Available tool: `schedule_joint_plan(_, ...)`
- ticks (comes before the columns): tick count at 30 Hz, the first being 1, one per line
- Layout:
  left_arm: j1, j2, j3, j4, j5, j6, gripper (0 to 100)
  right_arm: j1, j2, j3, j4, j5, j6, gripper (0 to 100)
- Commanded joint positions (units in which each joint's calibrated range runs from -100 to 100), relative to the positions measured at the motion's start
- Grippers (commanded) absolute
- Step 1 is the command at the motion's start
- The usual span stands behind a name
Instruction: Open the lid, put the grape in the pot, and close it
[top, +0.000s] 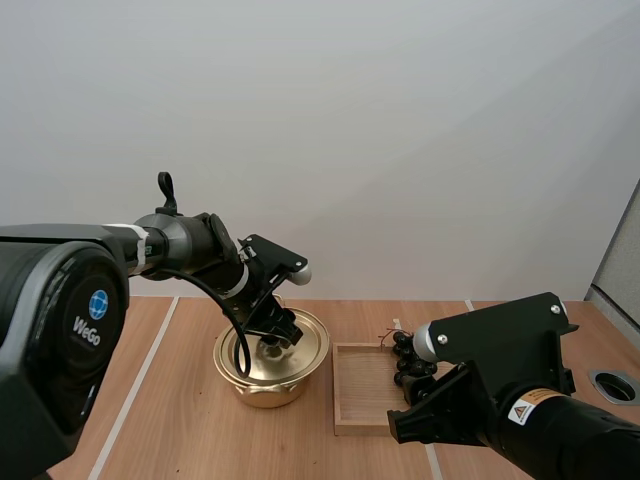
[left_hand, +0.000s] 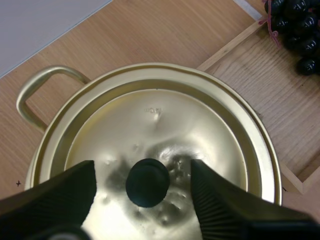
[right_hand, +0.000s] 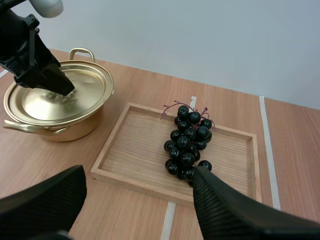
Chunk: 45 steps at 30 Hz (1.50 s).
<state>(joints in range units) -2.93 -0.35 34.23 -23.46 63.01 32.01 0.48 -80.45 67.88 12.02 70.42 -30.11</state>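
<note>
Golden pot (top: 265, 385) sits at lower centre of the high view, lid (top: 306, 340) on, my left gripper (top: 276, 342) down over it. The wooden tray (top: 362, 400) lies just to its right, with the grapes (top: 408, 364) in its middle.

Left wrist view: the fingers (left_hand: 55, 195) stand apart on either side of the black knob (left_hand: 147, 182), not yet pinching. I should centre, close, then lift straight up clear of the rim.

Right wrist view: my right gripper (right_hand: 139, 172) hangs open, one tip just beside the bunch's near end. Bare tray wood beside it leaves room.
</note>
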Motion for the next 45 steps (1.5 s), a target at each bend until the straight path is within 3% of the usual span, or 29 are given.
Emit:
schedule_joint_plan(1,-0.22,-0.2,-0.5,0.2,0.7,0.3,44,-0.2,0.0,-0.4,-0.2,0.2,-0.5,100)
schedule_joint_plan(3,-0.22,-0.2,-0.5,0.2,1.1,0.3,29,-0.2,0.0,-0.4,-0.2,0.2,-0.5,100)
schedule_joint_plan(4,-0.22,-0.2,-0.5,0.2,1.1,0.3,26,-0.2,0.3,-0.4,-0.2,0.2,-0.5,100)
schedule_joint_plan(7,-0.22,-0.5,-0.5,0.2,1.2,0.3,0,-0.2,2.0,-0.4,-0.2,0.2,-0.5,100)
schedule_joint_plan(10,-0.22,-2.0,-0.9,0.2,1.9,0.3,0,-0.2,4.4,-0.6,-0.2,0.2,-0.5,100)
schedule_joint_plan(22,-0.22,-21.1,-9.9,0.2,11.0,-1.4,0,-0.2,31.2,-11.4,-0.2,-5.2,-0.3,100)
schedule_joint_plan(33,-0.22,-39.8,-10.6,0.2,11.9,-1.4,0,-1.9,55.5,-18.2,0.1,-17.7,-0.3,100)
schedule_joint_plan(45,-0.22,-53.3,-10.8,0.2,11.9,-1.4,0,-1.9,71.2,-18.3,-2.4,-33.4,-0.5,100)
